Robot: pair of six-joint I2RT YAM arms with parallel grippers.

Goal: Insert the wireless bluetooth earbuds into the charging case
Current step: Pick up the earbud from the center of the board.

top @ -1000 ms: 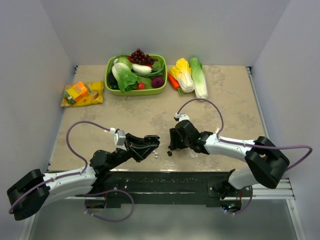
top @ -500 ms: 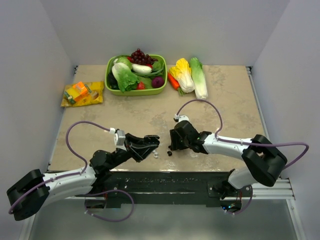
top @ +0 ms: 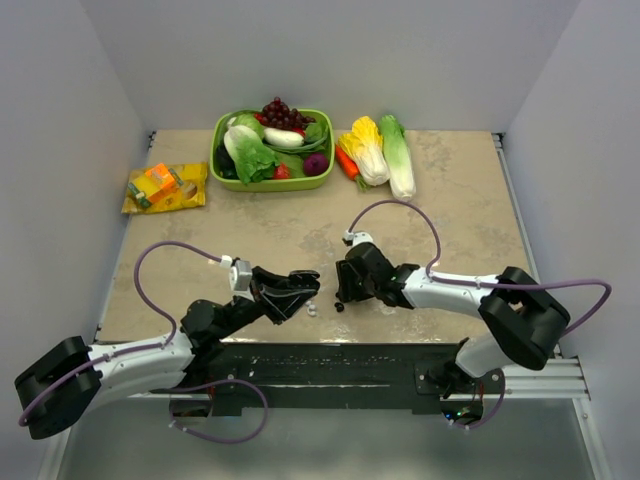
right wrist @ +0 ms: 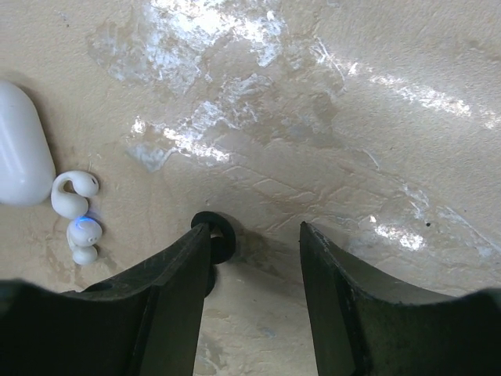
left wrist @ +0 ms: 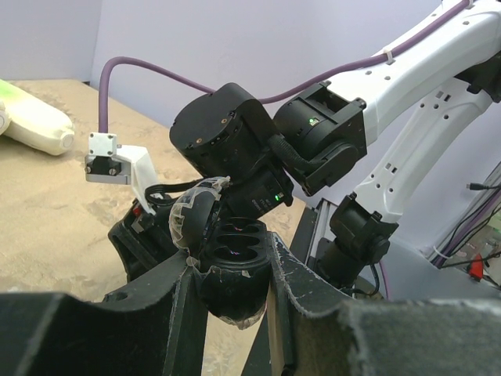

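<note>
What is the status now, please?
Left gripper shut on open black case. Right gripper open, low over table, black earbud at one finger. White earbuds loose beside white case.

Two white earbuds [right wrist: 70,200] and two black earbuds [right wrist: 214,227] are in view. There are two charging cases: one black case [left wrist: 232,270] and one white case [right wrist: 19,149]. One green basket [top: 272,186], two cabbages [top: 368,148], one carrot [top: 347,163] and one yellow packet [top: 185,192] are also here.
</note>
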